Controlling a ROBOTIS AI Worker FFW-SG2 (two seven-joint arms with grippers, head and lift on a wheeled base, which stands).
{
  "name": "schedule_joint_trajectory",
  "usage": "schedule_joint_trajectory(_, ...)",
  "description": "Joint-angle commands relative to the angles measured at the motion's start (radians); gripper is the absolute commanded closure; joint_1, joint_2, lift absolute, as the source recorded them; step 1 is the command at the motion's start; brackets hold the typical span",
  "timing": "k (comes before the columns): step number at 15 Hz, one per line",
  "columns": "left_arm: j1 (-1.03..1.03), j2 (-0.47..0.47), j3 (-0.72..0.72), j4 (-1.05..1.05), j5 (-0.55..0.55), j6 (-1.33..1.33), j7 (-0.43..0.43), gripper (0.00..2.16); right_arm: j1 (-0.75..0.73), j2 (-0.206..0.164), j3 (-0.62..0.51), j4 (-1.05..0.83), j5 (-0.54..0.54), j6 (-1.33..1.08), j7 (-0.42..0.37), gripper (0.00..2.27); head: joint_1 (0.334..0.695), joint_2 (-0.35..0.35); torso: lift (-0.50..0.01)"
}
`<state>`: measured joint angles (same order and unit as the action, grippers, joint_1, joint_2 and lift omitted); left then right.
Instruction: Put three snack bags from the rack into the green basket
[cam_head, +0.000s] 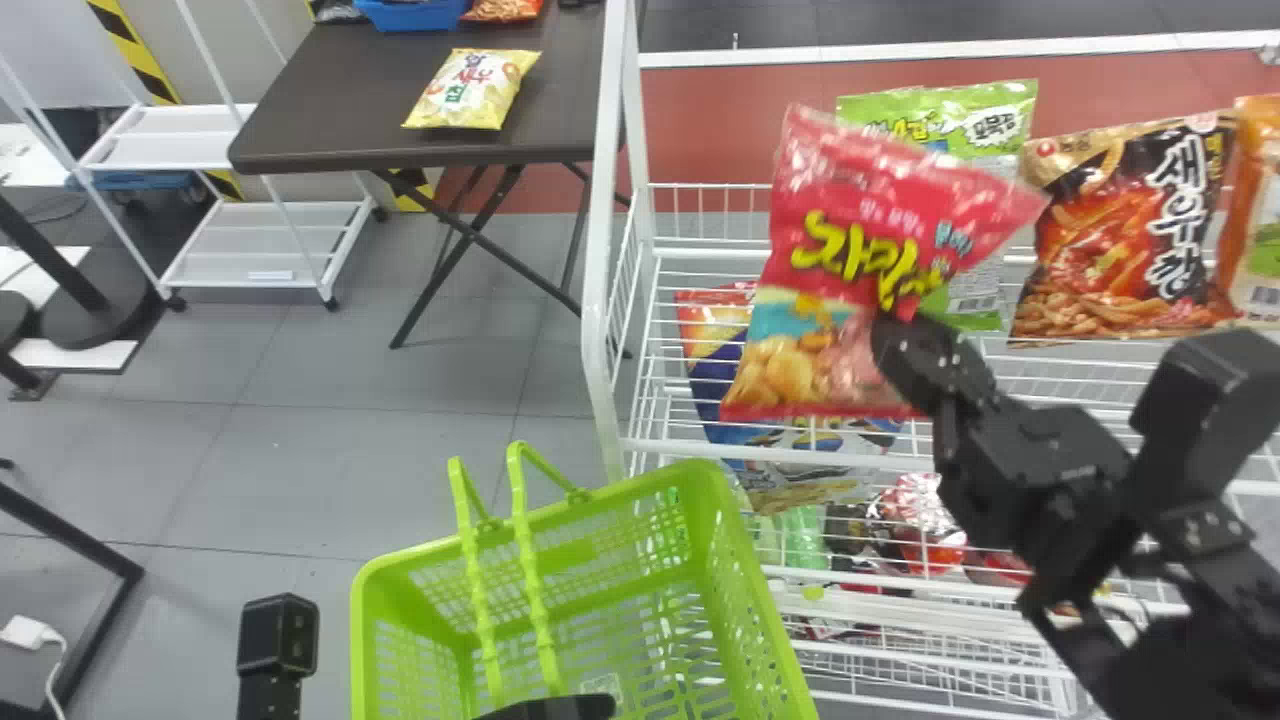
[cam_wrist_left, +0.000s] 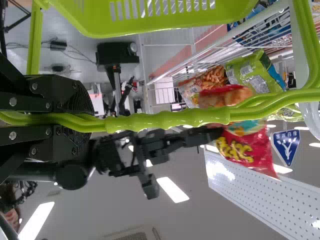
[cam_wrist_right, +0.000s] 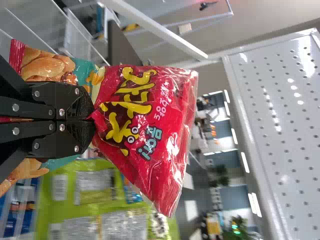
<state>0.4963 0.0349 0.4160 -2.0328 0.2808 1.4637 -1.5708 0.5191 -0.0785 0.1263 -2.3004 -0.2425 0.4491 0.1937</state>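
Before the rack (cam_head: 600, 300), the right gripper (cam_wrist_right: 93, 120) was clamped on a red snack bag (cam_head: 860, 235); the left gripper (cam_wrist_left: 84, 120) pinched the handles (cam_wrist_left: 170, 119) of the green basket (cam_head: 750, 560); judging by what showed, all three deliveries probably remained.

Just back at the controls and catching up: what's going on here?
The right tool has a red snack bag pinched, held up in front of the rack. It isn't in the basket yet. The left tool grips the basket's handles. Behind the red bag, a green bag and a shrimp-picture bag are on the rack.
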Motion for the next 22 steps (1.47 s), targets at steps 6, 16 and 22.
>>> schedule_joint_trajectory(6,0.008,-0.013,-0.003,-0.006,0.000,0.005,-0.010,2.15,0.093,-0.053,-0.042,-0.151,-0.259,0.517,0.105,2.25,0.695,0.190,0.000)
schedule_joint_trajectory(16,0.028,-0.020,-0.028,-0.023,0.005,0.005,-0.010,2.15,-0.051,-0.060,0.151,0.044,-0.181,0.572,0.136,0.04,0.695,0.350,0.000)
schedule_joint_trajectory(22,0.064,-0.020,-0.037,-0.058,0.006,0.005,-0.010,2.15,-0.156,-0.049,-0.085,0.016,-0.176,0.452,0.110,0.05,0.695,0.273,0.000)
